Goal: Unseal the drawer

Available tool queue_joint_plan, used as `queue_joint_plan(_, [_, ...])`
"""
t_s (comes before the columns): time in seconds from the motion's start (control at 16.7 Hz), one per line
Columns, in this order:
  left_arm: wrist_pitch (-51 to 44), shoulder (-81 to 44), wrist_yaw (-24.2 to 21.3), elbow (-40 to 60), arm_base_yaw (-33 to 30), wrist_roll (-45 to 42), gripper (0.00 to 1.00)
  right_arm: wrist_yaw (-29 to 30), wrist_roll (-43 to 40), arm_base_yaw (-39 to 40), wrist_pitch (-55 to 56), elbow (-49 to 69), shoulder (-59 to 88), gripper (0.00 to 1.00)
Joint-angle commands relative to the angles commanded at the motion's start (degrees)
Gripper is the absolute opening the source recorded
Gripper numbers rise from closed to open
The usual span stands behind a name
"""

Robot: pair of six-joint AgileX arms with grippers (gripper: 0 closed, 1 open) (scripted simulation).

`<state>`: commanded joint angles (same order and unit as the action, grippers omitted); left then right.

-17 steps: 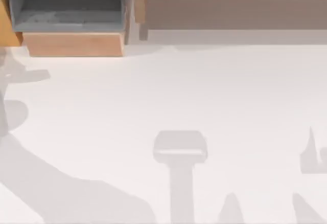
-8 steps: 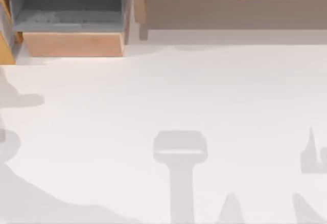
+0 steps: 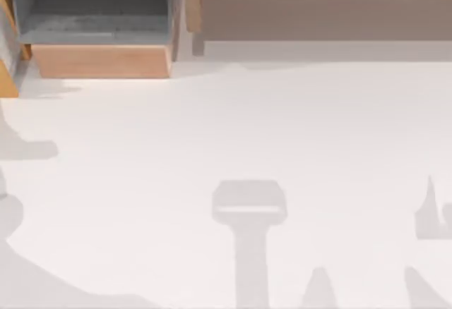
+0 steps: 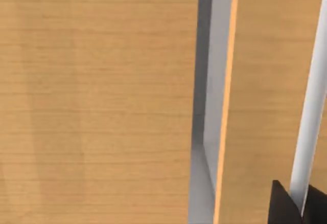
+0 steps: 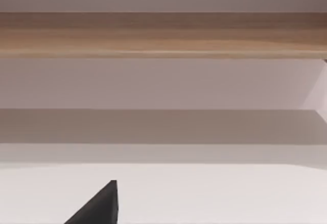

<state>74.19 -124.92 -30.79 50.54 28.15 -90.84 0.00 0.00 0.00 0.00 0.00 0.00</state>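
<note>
The left gripper (image 4: 301, 206) shows as two dark fingertips (image 4: 282, 207) standing one on each side of a white bar (image 4: 311, 111); whether they press on the bar cannot be told. The bar runs along a wooden panel (image 4: 271, 81), close to the camera. Beside it, a grey gap separates that panel from a wider wooden face (image 4: 97, 101).

In the top view, the drawer (image 3: 99, 61) is pulled out at the far left of the white table (image 3: 282, 132), its grey interior exposed behind a wooden front.

A single dark fingertip of the right gripper (image 5: 99, 206) is over the table, facing a wooden shelf (image 5: 163, 35); its finger state cannot be told.
</note>
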Motion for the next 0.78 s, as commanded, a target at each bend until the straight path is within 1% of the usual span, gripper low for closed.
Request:
queue_joint_plan(0.18, [2.1,1.6,-1.7,-7.3,1.6,0.1,0.0,0.0,0.0,0.0,0.0,0.0,0.0,1.0])
queue_joint_plan(0.3, [4.4,2.9,-3.0,-10.1,2.9,0.0,0.0,0.0,0.0,0.0,0.0,0.0,0.0,1.0])
queue_joint_plan(0.66, [5.3,3.5,-3.6,-10.7,3.4,-0.2,0.0,0.0,0.0,0.0,0.0,0.0,0.0,1.0])
queue_joint_plan(0.78, [6.5,4.4,-4.8,-12.7,4.7,-0.6,0.0,0.0,0.0,0.0,0.0,0.0,0.0,1.0])
